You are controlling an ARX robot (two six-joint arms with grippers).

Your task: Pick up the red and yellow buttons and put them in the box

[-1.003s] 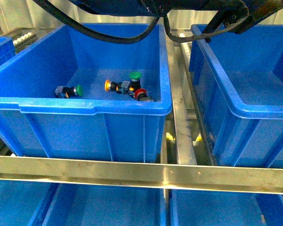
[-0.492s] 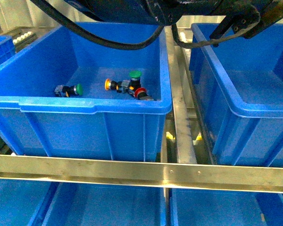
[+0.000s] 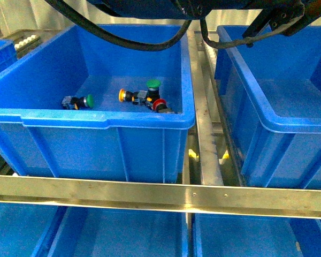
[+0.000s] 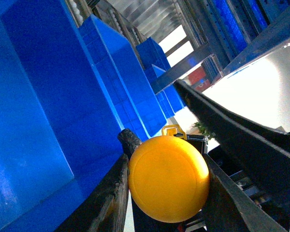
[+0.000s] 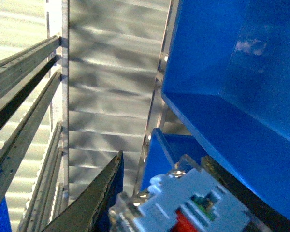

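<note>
The right tool [image 5: 169,195] clamps a grey-bodied button [image 5: 191,205] showing red, beside a blue bin [image 5: 222,72].

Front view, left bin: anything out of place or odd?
Nothing damaged or spilled. The buttons just lie loose: a green button on its side alone, and a yellow button, second green button and red button bunched together. Two small yellow bits show in the gap beside the left bin; unclear what.

I can read no text or number anywhere. The blue bin [image 3: 96,123] and yellow button [image 4: 168,179] look unmarked.
</note>
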